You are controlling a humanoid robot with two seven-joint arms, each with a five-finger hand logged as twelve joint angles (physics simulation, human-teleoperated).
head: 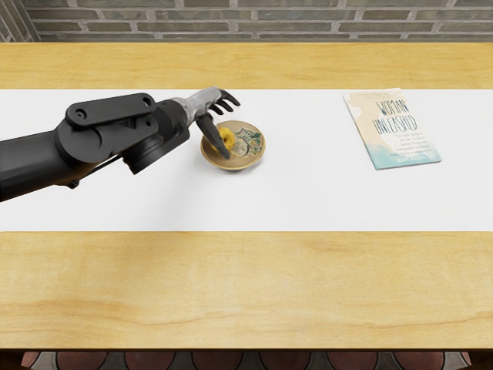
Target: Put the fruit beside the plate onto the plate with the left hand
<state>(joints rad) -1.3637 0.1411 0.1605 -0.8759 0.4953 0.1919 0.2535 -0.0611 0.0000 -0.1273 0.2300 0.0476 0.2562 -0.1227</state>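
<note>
The small yellow fruit (226, 137) lies on the plate (236, 166), toward its 9 o'clock side, so by the look of it the placing is done or nearly so. The left robot hand (208, 112) hovers at the plate's 10 o'clock edge, its fingers (227, 100) spread and pointing away toward 2 o'clock while the thumb (212, 136) reaches down across the fruit's near face; whether it touches the fruit I cannot tell, but the hand is not clamped on anything. The fruit looks light, round and smooth-skinned, likely to roll if nudged; the safest hold would be across its widest part, thumb against fingers, with gentle pressure. The plate is a shallow patterned dish, probably ceramic and easy to slide. It stands on a white runner (308, 193) laid over a wooden counter (246, 285). A book (393, 128) lies well apart at 3 o'clock, and a brick wall (308, 19) runs behind at 12 o'clock.
</note>
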